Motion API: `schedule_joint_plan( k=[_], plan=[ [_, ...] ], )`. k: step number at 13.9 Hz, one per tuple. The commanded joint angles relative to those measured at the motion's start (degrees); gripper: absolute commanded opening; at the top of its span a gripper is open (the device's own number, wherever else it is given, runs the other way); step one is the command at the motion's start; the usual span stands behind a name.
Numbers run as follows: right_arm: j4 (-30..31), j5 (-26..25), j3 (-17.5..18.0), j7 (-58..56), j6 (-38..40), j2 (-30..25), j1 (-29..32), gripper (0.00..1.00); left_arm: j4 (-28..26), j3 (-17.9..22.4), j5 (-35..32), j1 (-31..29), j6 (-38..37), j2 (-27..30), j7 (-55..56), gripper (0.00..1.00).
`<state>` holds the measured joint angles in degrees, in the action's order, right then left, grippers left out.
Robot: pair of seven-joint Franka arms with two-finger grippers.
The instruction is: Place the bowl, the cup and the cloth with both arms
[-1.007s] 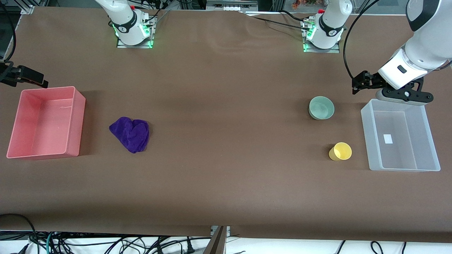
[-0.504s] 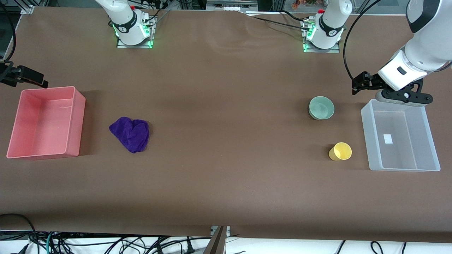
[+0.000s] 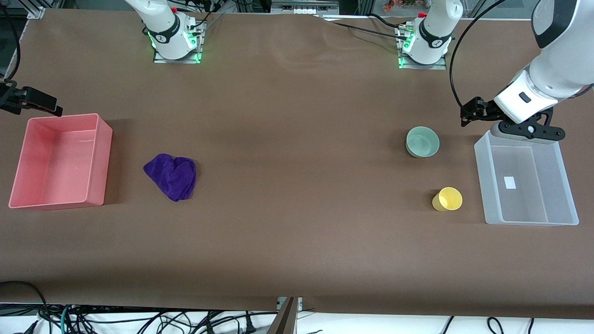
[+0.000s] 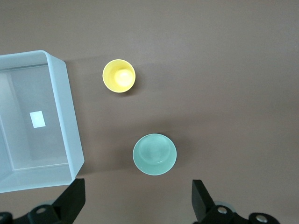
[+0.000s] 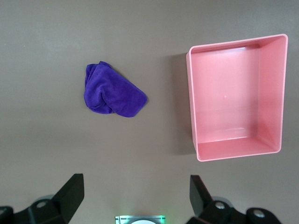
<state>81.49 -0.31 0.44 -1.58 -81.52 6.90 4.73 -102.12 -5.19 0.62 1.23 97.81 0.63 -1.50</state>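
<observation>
The mint-green bowl stands upright toward the left arm's end of the table, and it also shows in the left wrist view. The yellow cup stands nearer the front camera than the bowl; the left wrist view shows it too. The purple cloth lies crumpled toward the right arm's end, seen also in the right wrist view. My left gripper is open and empty, up in the air over the clear bin's rim. My right gripper is open and empty, high beside the pink bin.
A clear plastic bin sits beside the cup and bowl at the left arm's end. A pink bin sits beside the cloth at the right arm's end. Both bins hold nothing. Brown table surface lies between cloth and bowl.
My left gripper has shifted slightly over the clear bin's rim. The right gripper, bowl, cup and cloth have not moved.
</observation>
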Motion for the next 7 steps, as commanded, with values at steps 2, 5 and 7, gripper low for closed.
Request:
schedule_joint_plan(
  k=[2, 5, 7],
  plan=[
    [-0.1, -0.4, 0.08, -0.88, -1.27, -0.13, 0.11, 1.0, 2.71, 0.26, 0.87, 0.7, -2.54, -1.07, 0.53, 1.0],
    [0.16, -1.01, 0.35, -0.88, -1.53, 1.62, -0.16, 1.0, 2.71, 0.18, 0.87, 0.7, -3.07, -1.07, 0.53, 1.0],
    [0.51, -1.01, 0.35, -0.97, -1.97, 1.71, -0.24, 1.0, 2.71, -0.26, 0.87, 0.79, -3.33, -2.03, 0.44, 1.0]
  ],
)
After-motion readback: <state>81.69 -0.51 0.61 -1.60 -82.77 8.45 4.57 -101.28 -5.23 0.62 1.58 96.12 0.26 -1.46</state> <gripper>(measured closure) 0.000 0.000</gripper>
